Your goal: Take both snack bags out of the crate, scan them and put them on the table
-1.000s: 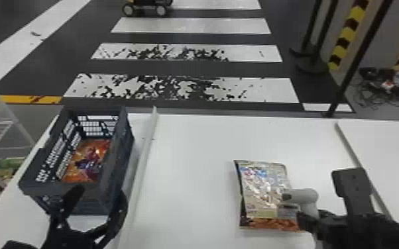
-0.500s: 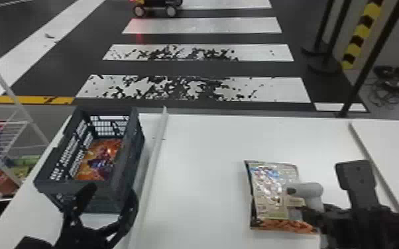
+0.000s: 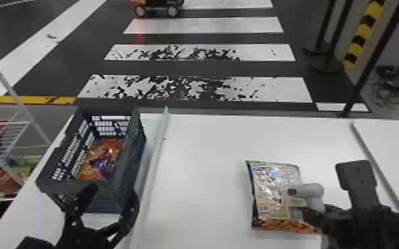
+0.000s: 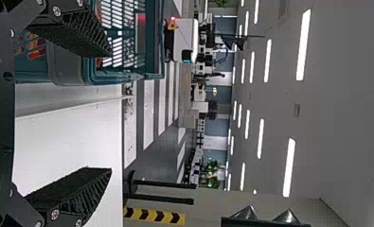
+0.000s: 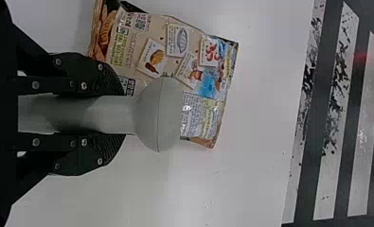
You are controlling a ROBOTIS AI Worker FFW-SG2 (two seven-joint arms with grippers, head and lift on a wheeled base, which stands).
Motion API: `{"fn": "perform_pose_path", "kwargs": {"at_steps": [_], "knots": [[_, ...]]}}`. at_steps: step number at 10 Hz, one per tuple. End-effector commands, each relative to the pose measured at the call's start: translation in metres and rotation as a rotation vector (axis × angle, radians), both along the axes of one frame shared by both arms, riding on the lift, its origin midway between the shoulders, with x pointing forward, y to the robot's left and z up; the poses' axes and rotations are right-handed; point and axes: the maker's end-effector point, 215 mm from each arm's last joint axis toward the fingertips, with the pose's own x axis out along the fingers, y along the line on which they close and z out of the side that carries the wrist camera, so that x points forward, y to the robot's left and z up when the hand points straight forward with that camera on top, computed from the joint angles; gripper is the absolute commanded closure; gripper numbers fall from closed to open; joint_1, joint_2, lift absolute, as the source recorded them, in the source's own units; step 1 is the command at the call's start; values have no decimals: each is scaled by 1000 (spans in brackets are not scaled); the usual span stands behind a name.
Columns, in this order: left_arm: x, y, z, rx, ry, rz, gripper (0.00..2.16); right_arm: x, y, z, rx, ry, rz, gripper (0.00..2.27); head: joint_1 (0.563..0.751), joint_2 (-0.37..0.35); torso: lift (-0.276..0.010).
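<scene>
Right gripper is clamped on the grey handheld scanner, its head over the tan snack bag, code side up on the white table, presumably for reading. Left gripper, fingers apart, is by the crate; orange snack bag lies inside.

The crate is dark blue-grey, the snack bag in it orange-red with purple patches. On the white table, the other bag shows beige, blue and orange-brown. The scanner is plain grey, the black floor white-striped, the warning strip yellow with black chevrons
</scene>
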Motion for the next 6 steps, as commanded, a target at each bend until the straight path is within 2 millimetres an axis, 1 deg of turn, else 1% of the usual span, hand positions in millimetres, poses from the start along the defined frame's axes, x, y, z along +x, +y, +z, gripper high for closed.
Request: {"fn": "perform_pose_path", "kwargs": {"at_steps": [1,4,5,6], "knots": [[1,0,1,0,-1,0,140,3,-14,2,-14,-11,-20,2236,695,82,-94],[1,2,-1,-1,1,2,140,8,-68,-4,-59,-24,-88,2236,695,38,-94],[0,2,-3,-2,4,4,140,10,-84,-5,-81,-39,-102,2236,695,10,-94],[0,2,-3,-2,6,3,140,11,-106,-10,-119,-43,-124,2236,695,-18,-94]]}}
